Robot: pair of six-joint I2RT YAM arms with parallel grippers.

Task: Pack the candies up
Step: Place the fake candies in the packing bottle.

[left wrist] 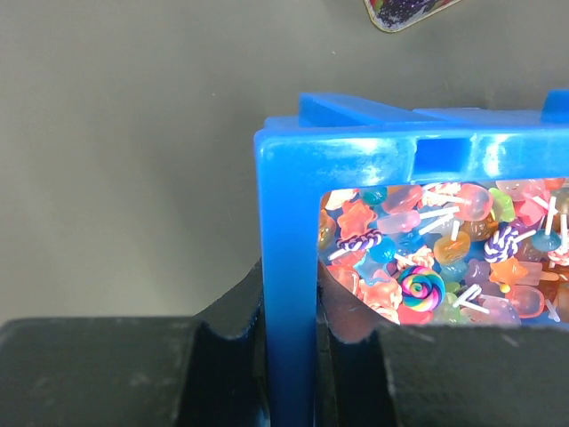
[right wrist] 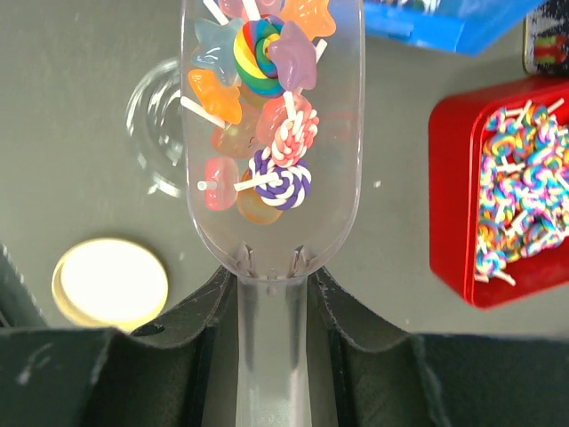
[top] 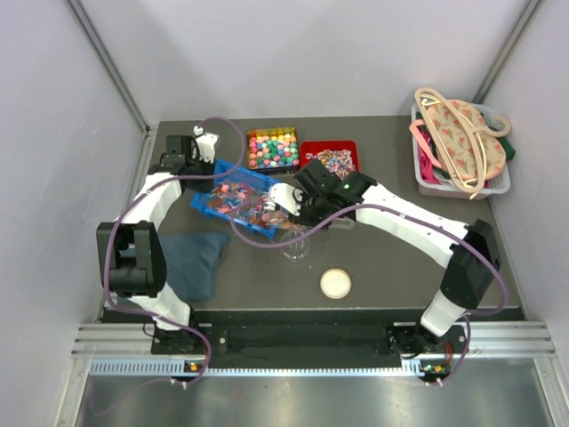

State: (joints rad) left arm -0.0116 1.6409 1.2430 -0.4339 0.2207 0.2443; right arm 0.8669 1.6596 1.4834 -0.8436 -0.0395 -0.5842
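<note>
The candies are tiny lollipops, stars and swirls. Many lie in a blue tray [top: 233, 197], also seen in the left wrist view [left wrist: 436, 258]. My left gripper [top: 212, 158] is shut on the blue tray's wall [left wrist: 289, 267] at its far left corner. My right gripper [top: 286, 206] is shut on the handle of a clear plastic scoop [right wrist: 272, 356]. The scoop bowl holds several candies [right wrist: 267, 116] and hangs level over the table. A clear glass jar [top: 296, 245] stands just to its left and partly under it in the right wrist view [right wrist: 156, 124].
A red tray [top: 330, 158] of swirl lollipops and a tray of multicoloured candies [top: 272, 148] sit at the back. A round cream lid [top: 335, 283] lies near the front. A dark blue cloth [top: 191, 262] lies front left. A grey basket with bags [top: 462, 147] stands back right.
</note>
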